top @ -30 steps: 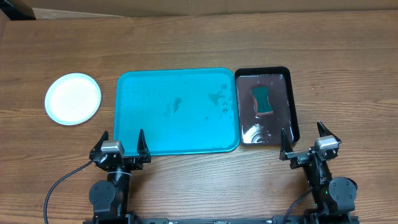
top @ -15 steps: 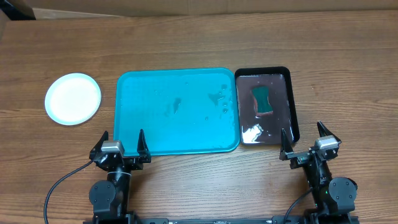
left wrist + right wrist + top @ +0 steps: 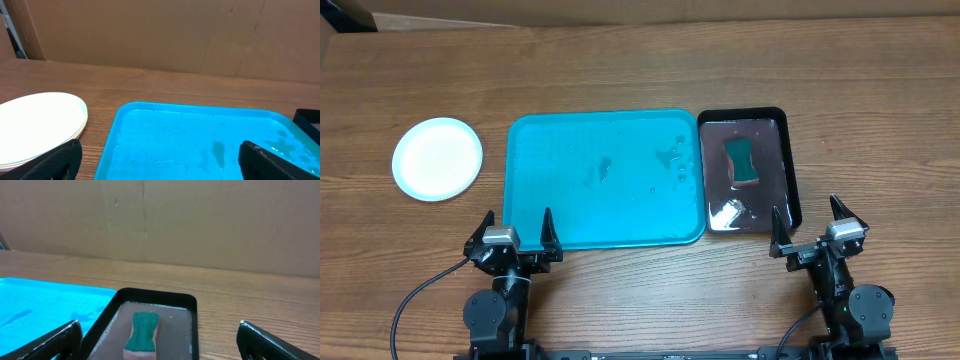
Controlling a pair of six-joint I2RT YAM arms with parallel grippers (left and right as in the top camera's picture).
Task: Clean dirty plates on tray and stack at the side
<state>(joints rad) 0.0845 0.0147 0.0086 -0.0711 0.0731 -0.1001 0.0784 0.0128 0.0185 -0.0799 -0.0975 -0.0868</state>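
- Plates (image 3: 437, 158): one stack on the bare table (image 3: 640, 60), well apart from the tray (image 3: 605, 180) and at its 9 o'clock. White plate on top. The left wrist view shows a pale yellowish rim beneath it; I cannot count the layers.
- Tray: no plate on it, only scattered water drops. Long axis runs 9–3.
- Black tray (image 3: 793, 170) sits just beside the tray at its 3 o'clock. It holds a film of water and a green sponge (image 3: 742, 162), long axis 12–6.
- Left gripper (image 3: 517, 214): fingers spread wide, nothing between them, at the tray's near edge.
- Right gripper (image 3: 806, 206): also spread and empty, at the black tray's near right corner.
- Key relation: the stack lies at about 10 o'clock from the left gripper, and the left arm is much the nearer. The sponge lies at about 11 o'clock from the right gripper.
- Judgement: the task looks complete, so no further reach seems needed.
- Writing: no brand, label or text is readable anywhere.
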